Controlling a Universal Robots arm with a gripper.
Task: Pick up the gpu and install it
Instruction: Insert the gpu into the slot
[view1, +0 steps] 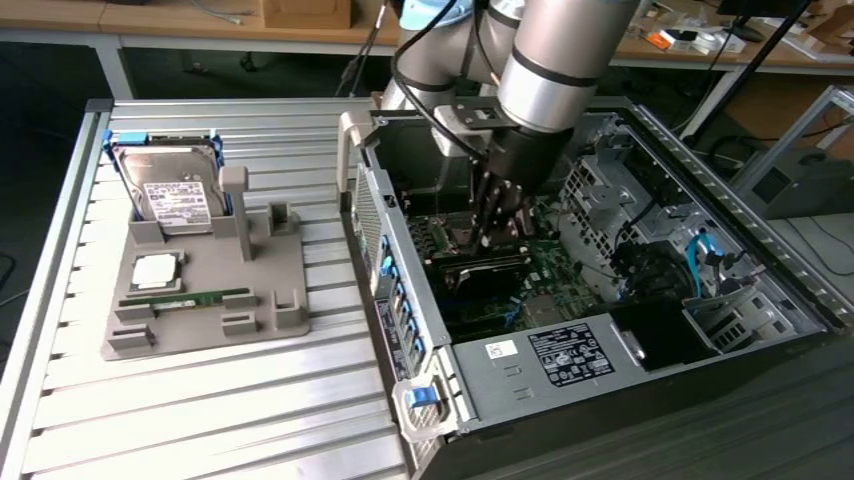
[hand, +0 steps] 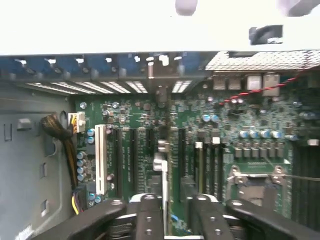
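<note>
My gripper (view1: 497, 238) reaches down into the open computer case (view1: 561, 350), just above the green motherboard (view1: 534, 292). Its jaws are partly open over the gpu (view1: 487, 268), a dark card standing below the fingers. In the wrist view the gpu (hand: 162, 172) is seen edge-on as a thin strip with a silvery end. It runs between the black fingers (hand: 147, 217) of the gripper (hand: 174, 220) and lines up along the dark expansion slots (hand: 135, 160) of the motherboard (hand: 220, 130). Whether the card touches a slot is hidden.
A grey holder (view1: 274, 310) on the slatted table carries a silver hard drive (view1: 174, 195), a processor chip (view1: 156, 268) and a green memory stick (view1: 187, 297). Inside the case are a white slot (hand: 100, 160), a cable bundle (hand: 57, 132) and blue cables (view1: 701, 260).
</note>
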